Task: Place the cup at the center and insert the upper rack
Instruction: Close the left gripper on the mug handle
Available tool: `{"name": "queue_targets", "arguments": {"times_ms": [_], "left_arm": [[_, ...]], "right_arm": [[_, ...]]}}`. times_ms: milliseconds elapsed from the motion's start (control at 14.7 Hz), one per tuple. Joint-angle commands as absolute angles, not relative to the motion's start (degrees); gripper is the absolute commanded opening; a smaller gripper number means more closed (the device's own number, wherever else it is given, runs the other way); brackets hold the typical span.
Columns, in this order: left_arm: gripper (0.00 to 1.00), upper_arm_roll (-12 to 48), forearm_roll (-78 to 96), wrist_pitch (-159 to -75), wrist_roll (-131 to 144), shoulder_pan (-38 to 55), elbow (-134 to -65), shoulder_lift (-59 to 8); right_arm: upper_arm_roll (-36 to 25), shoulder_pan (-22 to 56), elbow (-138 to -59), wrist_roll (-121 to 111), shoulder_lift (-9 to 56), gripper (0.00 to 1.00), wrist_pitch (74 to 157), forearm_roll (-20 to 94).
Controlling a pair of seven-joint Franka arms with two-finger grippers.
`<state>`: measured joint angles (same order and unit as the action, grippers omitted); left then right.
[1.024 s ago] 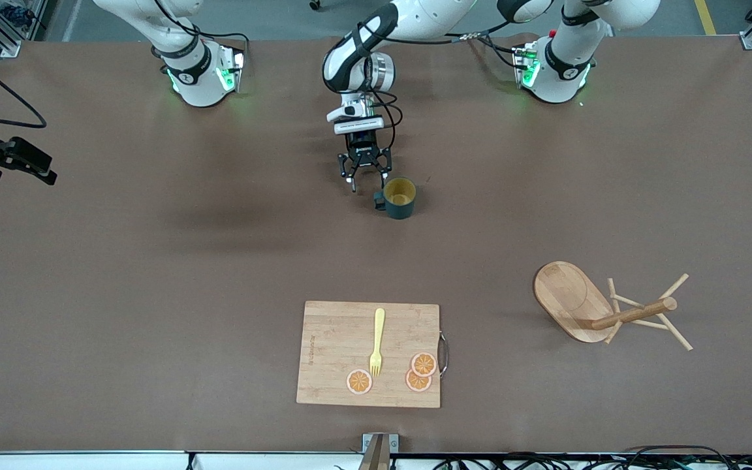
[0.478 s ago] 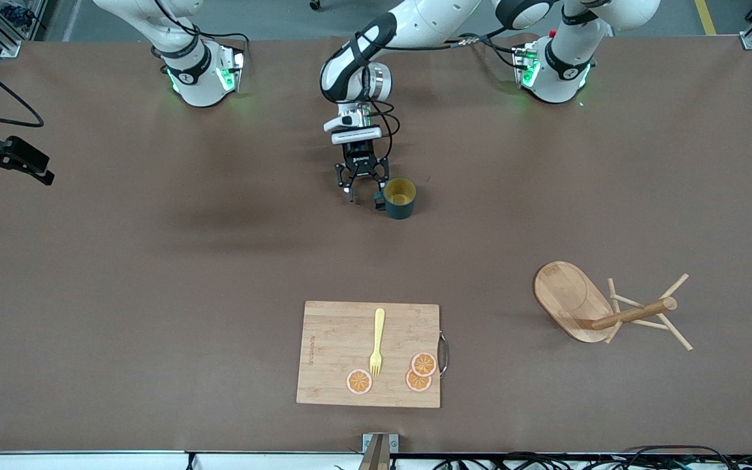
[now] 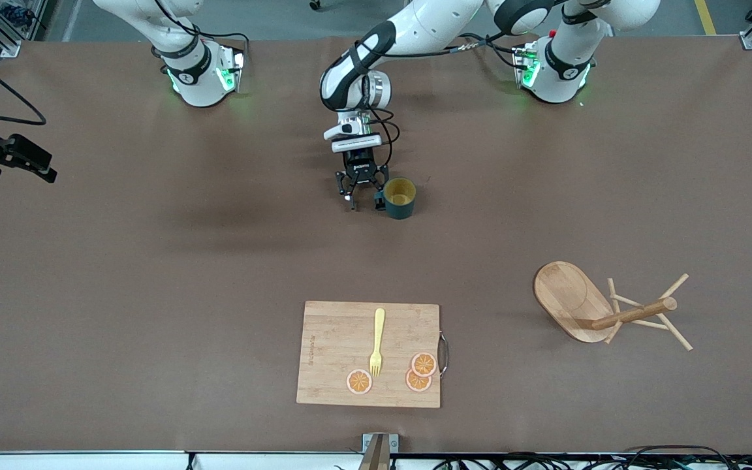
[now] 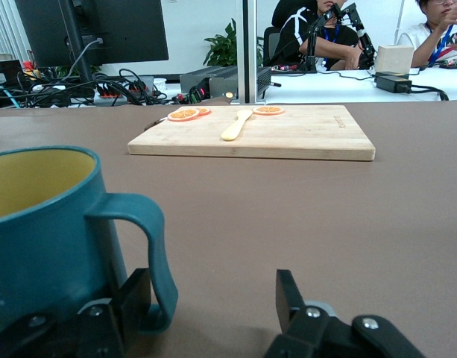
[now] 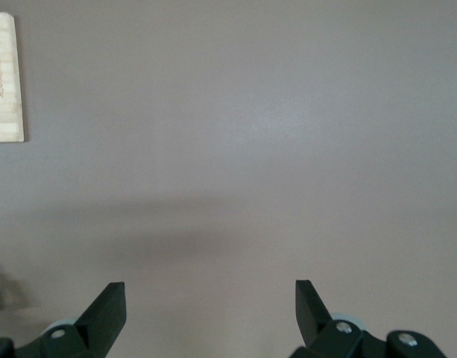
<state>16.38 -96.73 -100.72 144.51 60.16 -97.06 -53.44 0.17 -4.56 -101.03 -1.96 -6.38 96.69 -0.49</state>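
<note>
My left gripper (image 3: pixel 363 196) is low at the table beside the cup (image 3: pixel 400 198), jaws parted around the handle: in the left wrist view one finger (image 4: pixel 116 309) sits right against the handle and cup wall, while the other stands clear, with a gap between it and the handle. It holds nothing yet.

My worry is that closing from here pinches only the thin handle; the cup could swing or tip when lifted, or the finger nearest the wall could shove it sideways before the grip sets.

The cup stands upright, farther from the front camera than the cutting board (image 3: pixel 343 333). The upper rack (image 3: pixel 595 310) stands upright on its base toward the left arm's end, untouched.

My right gripper (image 5: pixel 210 306) waits wide open and empty over bare table at the right arm's end.
</note>
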Motion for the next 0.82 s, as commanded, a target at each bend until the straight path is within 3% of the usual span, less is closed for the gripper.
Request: {"name": "queue_targets", "arguments": {"times_ms": [0, 341, 751], "left_arm": [[0.70, 15.65, -97.73, -101.51, 143.35, 60.38, -95.71, -54.32], [0.48, 15.73, -97.21, -101.51, 143.61, 60.21, -95.71, -54.32], [0.15, 15.82, -96.94, -101.51, 143.79, 60.12, -95.71, -53.79]], "right_arm": [[-0.09, -3.34, -100.90, -2.46, -7.21, 1.00, 96.15, -1.32], [-0.26, -3.69, -100.90, -2.29, -7.12, 1.00, 96.50, -1.32], [-0.35, -3.60, -100.81, -2.46, -6.94, 1.00, 96.50, -1.58]]}}
